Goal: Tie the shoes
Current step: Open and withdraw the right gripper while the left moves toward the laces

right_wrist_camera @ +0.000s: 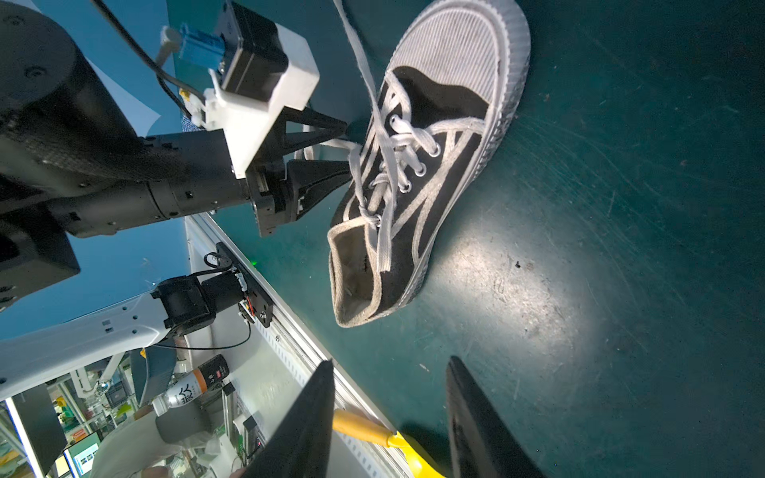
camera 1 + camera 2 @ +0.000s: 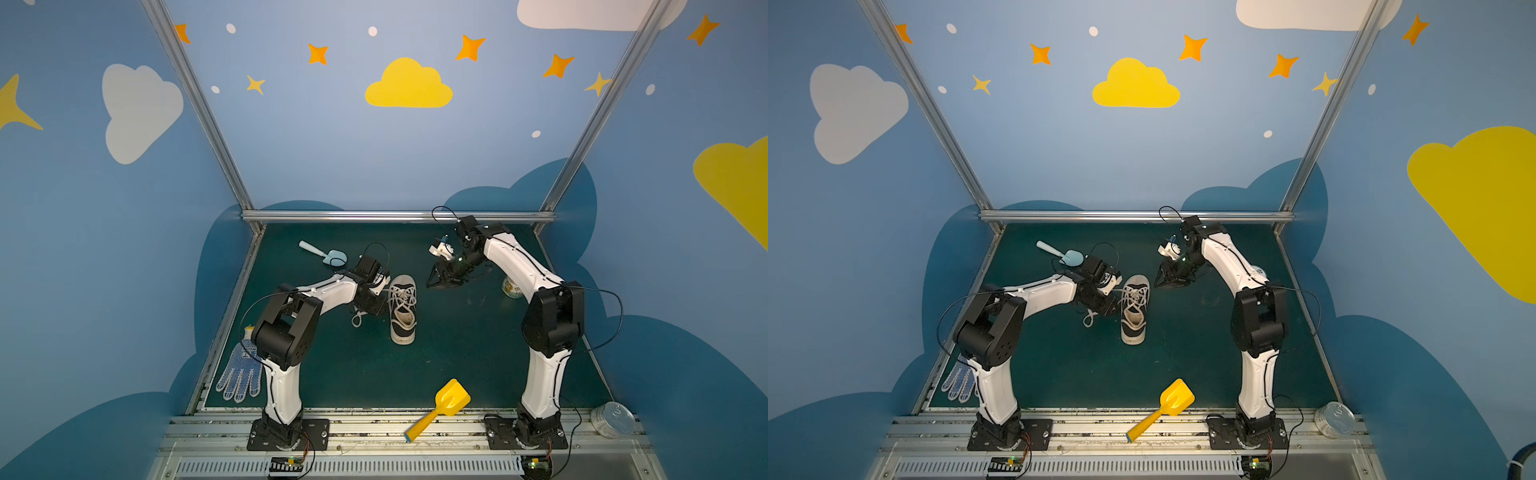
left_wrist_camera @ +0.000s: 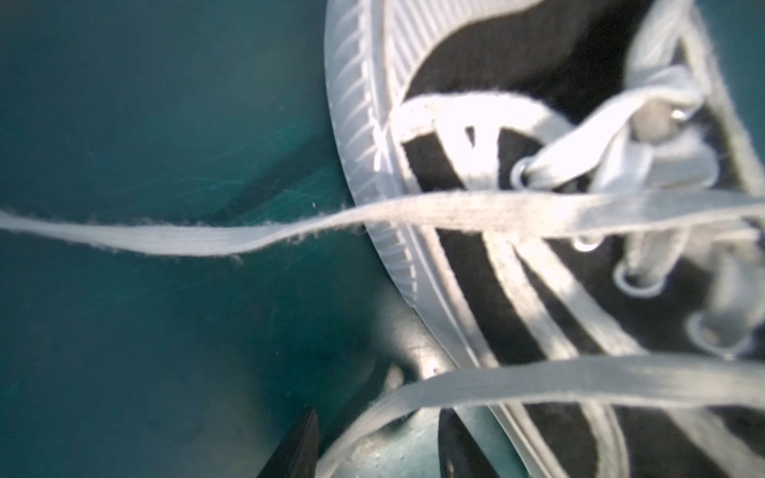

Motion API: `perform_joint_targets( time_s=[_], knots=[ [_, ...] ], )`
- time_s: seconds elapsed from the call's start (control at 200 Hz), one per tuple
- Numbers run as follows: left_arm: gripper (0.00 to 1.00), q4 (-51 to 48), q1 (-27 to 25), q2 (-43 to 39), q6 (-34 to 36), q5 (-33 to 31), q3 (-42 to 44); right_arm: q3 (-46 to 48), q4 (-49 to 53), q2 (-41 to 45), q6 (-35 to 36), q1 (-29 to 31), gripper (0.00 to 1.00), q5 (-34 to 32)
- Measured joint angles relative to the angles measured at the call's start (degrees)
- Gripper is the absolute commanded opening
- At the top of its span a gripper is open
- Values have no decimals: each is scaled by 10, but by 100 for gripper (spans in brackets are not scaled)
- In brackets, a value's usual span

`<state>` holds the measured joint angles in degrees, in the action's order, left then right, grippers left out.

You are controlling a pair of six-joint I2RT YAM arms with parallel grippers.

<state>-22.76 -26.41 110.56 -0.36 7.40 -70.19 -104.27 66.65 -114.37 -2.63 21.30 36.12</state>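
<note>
**Work cell, seen from above.** Blue walls (image 2: 332, 158) close the cell on three sides. They are painted with yellow clouds (image 2: 408, 85), white clouds (image 2: 139, 110), orange stars (image 2: 318, 54) and darker blue cloud shapes (image 2: 523, 191) along the base. Aluminium posts (image 2: 199, 108) rise from the rear corners, joined by a crossbar (image 2: 399, 216). The floor is a scuffed dark green mat (image 2: 457, 357), edged in front by aluminium rails (image 2: 374, 426). A bright patch of light (image 1: 509, 273) falls on the mat.

Left gripper (image 1: 347, 150) low, jaws apart; right gripper (image 1: 391, 366) raised, tilted down, jaws apart.
</note>
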Motion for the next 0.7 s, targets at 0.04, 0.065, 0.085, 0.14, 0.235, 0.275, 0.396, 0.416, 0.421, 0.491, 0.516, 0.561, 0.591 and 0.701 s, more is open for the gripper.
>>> perform_joint_targets(
  time_s=[0.04,0.065,0.085,0.14,0.235,0.275,0.396,0.416,0.421,0.491,0.516,0.561,0.591,0.701],
  knots=[
    [44,10,0,-1,0,-2,5,1,0,0,0,-2,44,2],
    [44,15,-1,-1,-1,-2,7,1,0,0,0,-2,44,4],
    [43,20,-1,-2,-1,-3,9,1,0,0,0,-3,44,5],
    [41,32,-2,-4,-1,-7,16,1,0,0,0,-3,44,8],
    [37,48,-5,-9,-1,-16,28,3,0,1,-1,-6,43,14],
    [35,55,-6,-11,-1,-19,33,5,0,4,-2,-7,43,15],
    [30,73,-10,-17,-1,-35,48,8,0,13,-2,-12,43,16],
    [29,76,-10,-18,0,-37,50,8,0,15,-3,-12,42,17],
    [29,77,-10,-19,0,-38,51,8,0,15,-3,-12,42,17],
    [24,88,-13,-22,0,-46,59,12,-3,21,-5,-14,42,19],
    [22,92,-14,-23,0,-49,62,14,-3,24,-6,-15,42,20],
    [17,98,-16,-24,0,-54,66,18,-4,26,-7,-15,42,21],
    [13,103,-17,-25,-1,-57,69,19,-5,27,-9,-15,42,22],
    [5,118,-24,-28,-1,-61,78,27,-9,29,-14,-16,41,24]
  ],
)
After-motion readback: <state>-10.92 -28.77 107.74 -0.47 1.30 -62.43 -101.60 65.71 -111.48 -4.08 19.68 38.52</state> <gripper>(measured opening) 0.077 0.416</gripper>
